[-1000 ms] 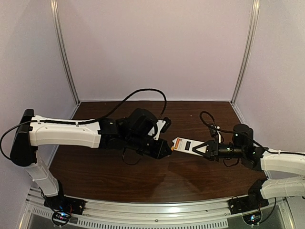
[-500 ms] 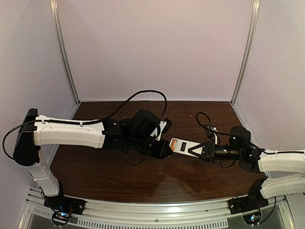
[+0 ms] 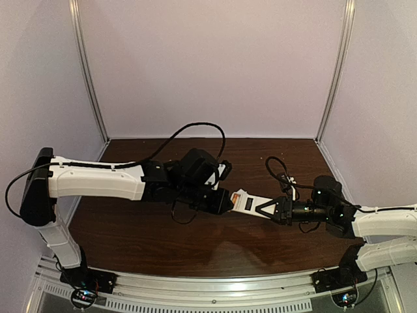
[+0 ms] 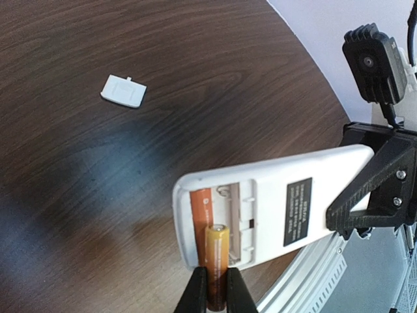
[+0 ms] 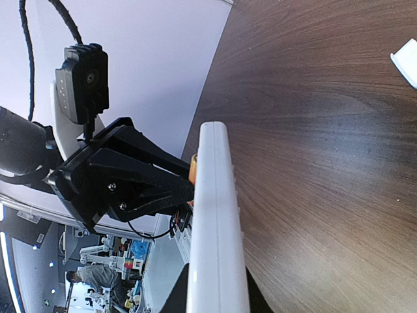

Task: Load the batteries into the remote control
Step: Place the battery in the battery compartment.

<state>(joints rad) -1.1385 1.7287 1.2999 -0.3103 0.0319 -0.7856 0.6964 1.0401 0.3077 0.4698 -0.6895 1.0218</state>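
My right gripper [image 3: 268,208] is shut on the white remote control [image 3: 250,201] and holds it above the table, its open back turned to the left arm. In the left wrist view the remote [image 4: 280,195] shows its battery bay with one orange battery [image 4: 199,205] lying in the left slot. My left gripper [image 4: 214,293] is shut on the second orange battery [image 4: 217,261], whose tip is at the bay's near edge by the empty slot. In the right wrist view the remote [image 5: 215,228] is seen edge-on, with the battery tip [image 5: 193,169] beside it.
The small loose white cover piece [image 4: 124,90] lies flat on the dark wood table [image 3: 156,235], beyond the remote. It also shows in the right wrist view [image 5: 406,62]. Purple walls close the back and sides.
The right gripper has carried the remote leftward, towards the left gripper. The left gripper and its battery now meet the remote's open end.
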